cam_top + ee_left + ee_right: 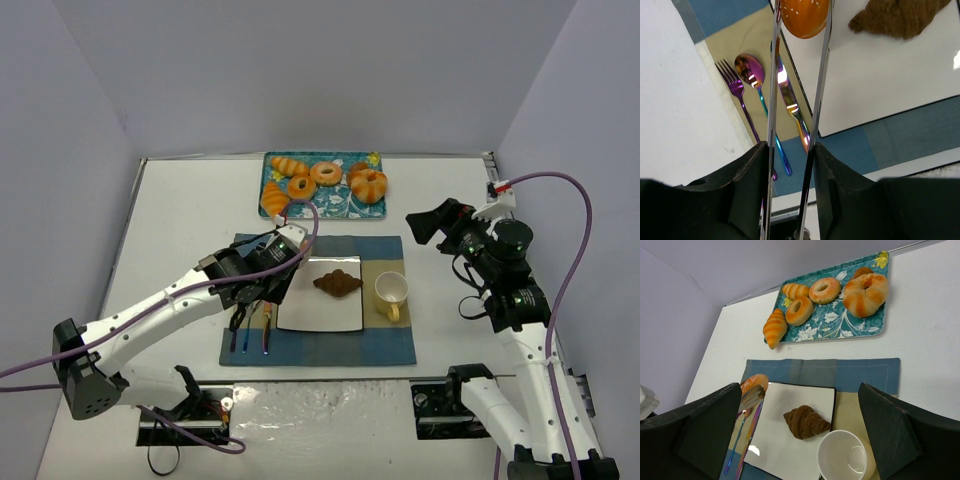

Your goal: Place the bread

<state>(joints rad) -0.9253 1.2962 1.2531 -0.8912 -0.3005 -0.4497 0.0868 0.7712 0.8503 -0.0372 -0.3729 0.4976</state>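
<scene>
My left gripper (790, 148) (262, 272) is shut on a pair of metal tongs (774, 95). The tongs' tips pinch an orange sesame bun, the bread (805, 17) (754, 382), just above the left edge of the white square plate (880, 80) (320, 312). A brown croissant (337, 284) (806, 422) lies on the plate. My right gripper (425, 228) (800, 416) hangs open and empty, above the table to the right of the placemat.
A teal tray (330, 207) (840, 322) at the back holds several pastries. A cup (391, 291) (845, 457) stands right of the plate. A fork (737, 90), spoon (751, 70) and knife (790, 105) lie on the blue placemat (320, 348) left of the plate.
</scene>
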